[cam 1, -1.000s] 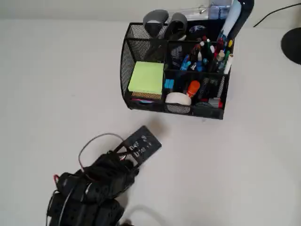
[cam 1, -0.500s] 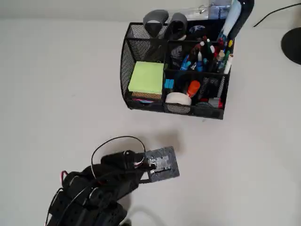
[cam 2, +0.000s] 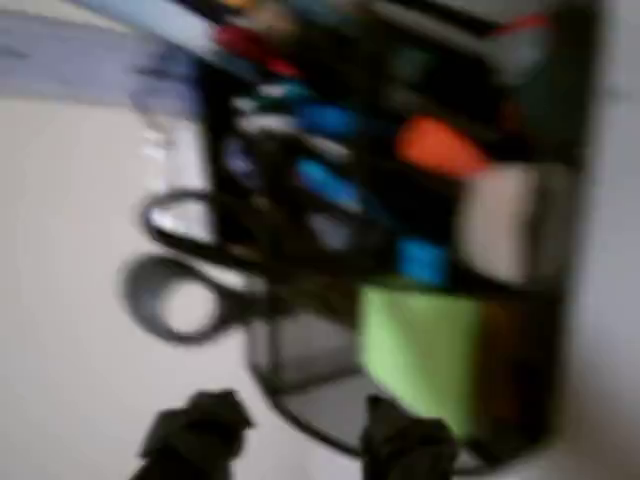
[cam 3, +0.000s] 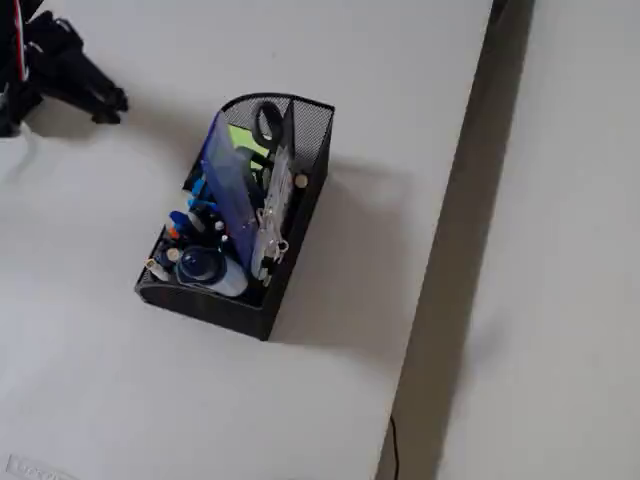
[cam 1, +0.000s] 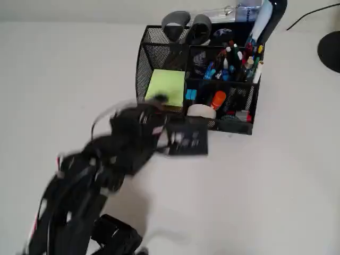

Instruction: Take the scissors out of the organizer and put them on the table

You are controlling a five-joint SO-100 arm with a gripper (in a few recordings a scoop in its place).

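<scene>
The scissors stand in the back left compartment of the black mesh organizer, with their grey loop handles sticking up. In the wrist view the picture is blurred; the scissors' handles jut out left of the organizer. My gripper is open, with two dark fingertips at the bottom edge and nothing between them. From overhead the blurred gripper hovers over the organizer's front left corner. The fixed view shows the gripper apart from the organizer, left of the scissors. The off-white table lies all around.
Pens, green sticky notes and a tape roll fill the other compartments. Clear plastic items stand in the back of the organizer. A black round base sits at the far right. The table's edge runs down the right of the fixed view.
The arm has swung up from the table's front toward the organizer, and its gripper now hovers by the front left corner. The scissors and organizer have not moved.
</scene>
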